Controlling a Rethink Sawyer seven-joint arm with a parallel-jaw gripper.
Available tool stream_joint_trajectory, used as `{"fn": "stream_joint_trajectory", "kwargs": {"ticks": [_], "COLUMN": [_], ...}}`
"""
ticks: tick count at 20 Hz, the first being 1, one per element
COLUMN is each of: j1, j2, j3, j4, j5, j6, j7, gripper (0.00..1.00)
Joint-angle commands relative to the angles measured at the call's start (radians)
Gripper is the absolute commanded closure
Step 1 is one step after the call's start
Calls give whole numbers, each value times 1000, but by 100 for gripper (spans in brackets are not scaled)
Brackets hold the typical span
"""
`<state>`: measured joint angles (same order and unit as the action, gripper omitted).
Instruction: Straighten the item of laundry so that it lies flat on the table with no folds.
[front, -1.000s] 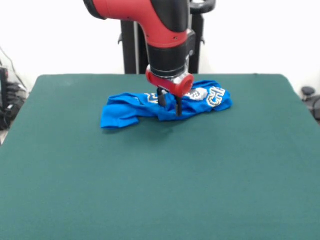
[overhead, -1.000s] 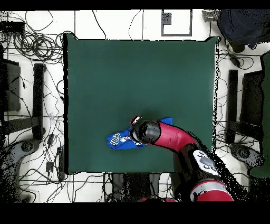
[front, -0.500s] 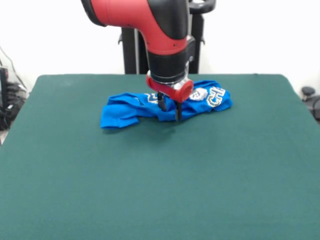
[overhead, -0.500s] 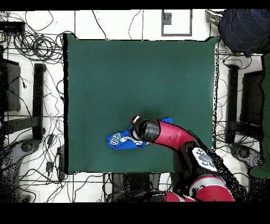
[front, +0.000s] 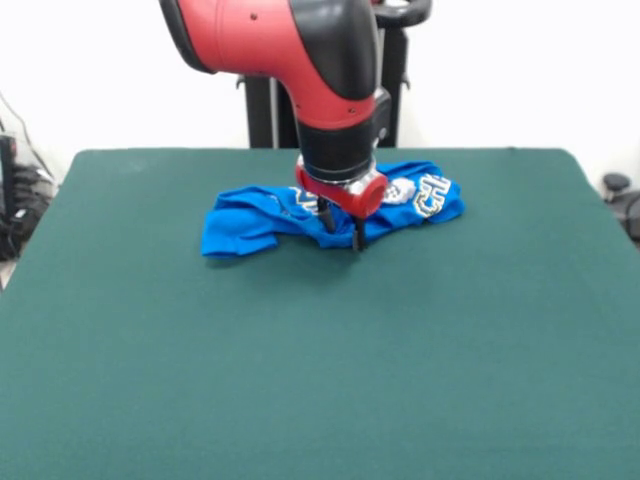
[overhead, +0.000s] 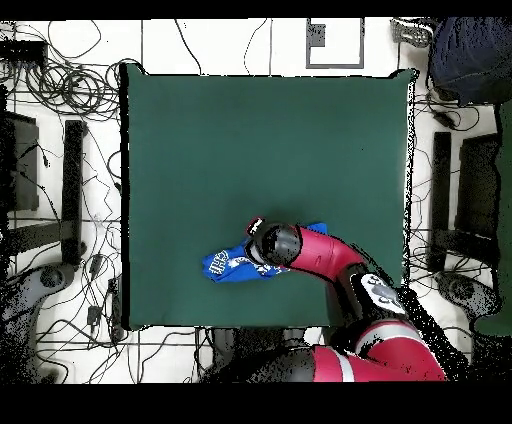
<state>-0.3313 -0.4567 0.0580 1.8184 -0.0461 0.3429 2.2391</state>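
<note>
- T-shirt (front: 300, 215): bright blue, bunched into a long crumpled band across the far middle of the surface (front: 320, 360); white-and-grey print and lettering show at its right end in the front view.
- Same T-shirt in the overhead view (overhead: 232, 265): a small blue heap beside the arm's wrist, partly hidden under it.
- Pincer (front: 340, 225): lowered onto the near edge of the T-shirt's middle, two dark fingers (front: 357, 234) standing slightly apart, tips touching the cloth; whether cloth lies between them cannot be told.
- Arm (front: 320, 70): red and black, descending from above onto the garment.
- Cables (overhead: 60, 90): strewn on the floor around the surface.
</note>
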Motion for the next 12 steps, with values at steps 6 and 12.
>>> {"fn": "stream_joint_trajectory", "kwargs": {"ticks": [6,12], "j1": [55,78], "j2": [24,26], "j3": [-15,-45], "j4": [-55,-70], "j5": [-7,1], "j6": [-2,8], "j7": [90,98], "gripper": [0,100]}}
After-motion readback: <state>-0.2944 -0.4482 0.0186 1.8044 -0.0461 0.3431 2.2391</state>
